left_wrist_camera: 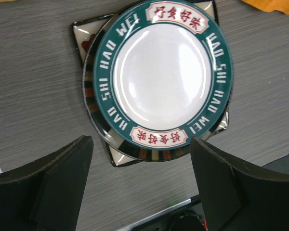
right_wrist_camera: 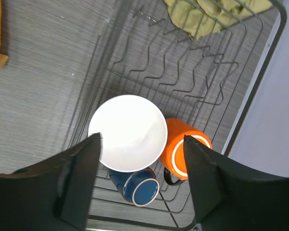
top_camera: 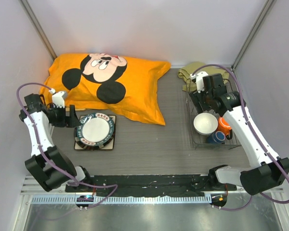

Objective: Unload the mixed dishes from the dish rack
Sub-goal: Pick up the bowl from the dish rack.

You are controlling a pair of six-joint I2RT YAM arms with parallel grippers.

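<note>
Three plates lie stacked on the table at the left. The white plate with a dark green lettered rim (left_wrist_camera: pixel 161 72) (top_camera: pixel 95 130) is on top, over the round brown dark-rimmed plate (left_wrist_camera: pixel 149 154) and the square cream plate (left_wrist_camera: pixel 83 39). My left gripper (left_wrist_camera: pixel 140 183) (top_camera: pixel 70 117) stands open and empty just beside the stack. The dish rack (top_camera: pixel 191 126) (right_wrist_camera: pixel 183 72) at the right holds a white bowl (right_wrist_camera: pixel 127 132) (top_camera: pixel 205 123), an orange mug (right_wrist_camera: pixel 185 144) (top_camera: pixel 224 126) and a small dark-blue cup (right_wrist_camera: pixel 135 185) (top_camera: pixel 216 137). My right gripper (right_wrist_camera: pixel 142 139) (top_camera: pixel 202 103) hangs open above the bowl, one finger to each side of it.
An orange Mickey Mouse pillow (top_camera: pixel 108 82) fills the back left of the table. An olive-green folded cloth (top_camera: pixel 195 72) (right_wrist_camera: pixel 207 14) lies behind the rack's far end. Side walls stand close to both arms.
</note>
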